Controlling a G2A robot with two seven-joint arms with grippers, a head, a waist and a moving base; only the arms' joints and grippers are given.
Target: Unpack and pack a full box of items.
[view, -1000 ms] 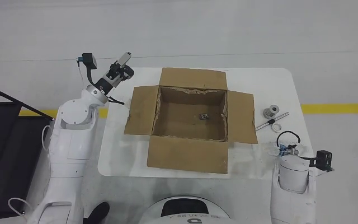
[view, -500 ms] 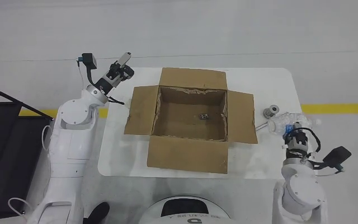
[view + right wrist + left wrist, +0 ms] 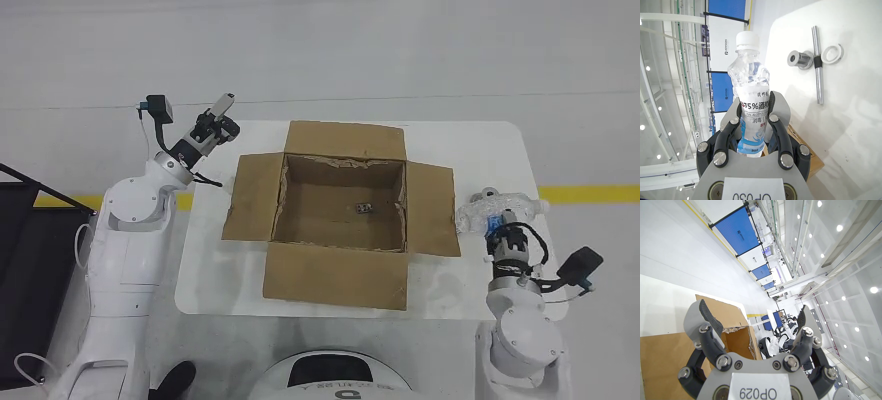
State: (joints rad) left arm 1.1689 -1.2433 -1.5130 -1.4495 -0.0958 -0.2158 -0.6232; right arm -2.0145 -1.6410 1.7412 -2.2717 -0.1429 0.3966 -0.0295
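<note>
Now, right claw (image 3: 755,102) clamped on clear bottle (image 3: 748,75), left claw (image 3: 753,308) spread wide, empty, near box (image 3: 335,275).

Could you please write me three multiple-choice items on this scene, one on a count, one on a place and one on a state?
1. How many loose things lie in the open box?
A) none
B) one
C) five

2. Where is the bottle?
A) on the box floor
B) on the ground
C) in the right gripper, to the right of the box

3. How is the left gripper?
A) open and empty
B) shut on a rod
C) shut on a cap

Answers:
1 B, a single small item sits on the box floor in the top view.
2 C, the right wrist view shows the gripper clamped on the bottle's middle.
3 A, its fingers stand apart with nothing between them.
</note>
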